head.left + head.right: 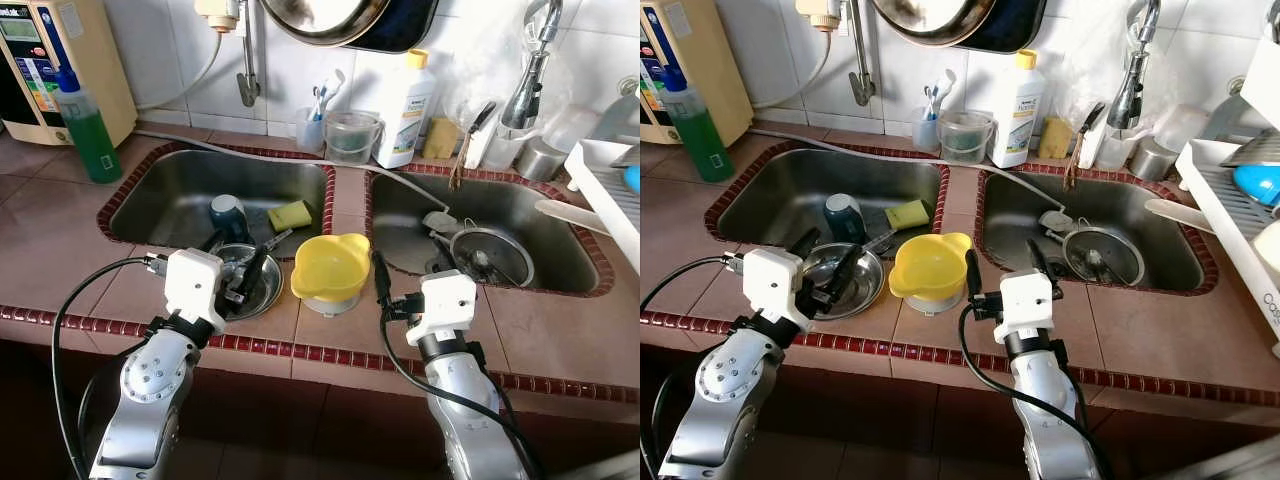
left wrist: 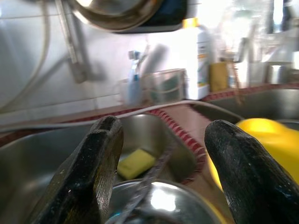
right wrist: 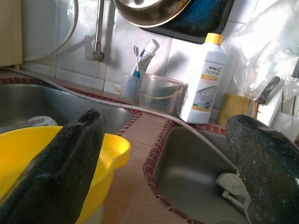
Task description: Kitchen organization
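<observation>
A yellow plastic bowl (image 1: 330,265) stands on the tiled counter strip between the two sinks. Just left of it a steel bowl (image 1: 264,290) sits at the left sink's front edge, with a metal utensil (image 1: 276,240) resting in it. My left gripper (image 1: 238,262) hovers open over the steel bowl with nothing between its fingers (image 2: 96,172). My right gripper (image 1: 1006,268) is open and empty just right of the yellow bowl (image 3: 56,154), over the counter's front. The left sink (image 1: 170,190) holds a yellow sponge (image 1: 290,214) and a blue cup (image 1: 229,215).
The right sink (image 1: 560,230) holds a round metal strainer (image 1: 492,255) and small items. A white bottle (image 1: 406,110), clear tub (image 1: 352,135) and toothbrush cup (image 1: 312,125) line the back wall. A green bottle (image 1: 92,125) stands far left; a white dish rack (image 1: 610,190) is at right.
</observation>
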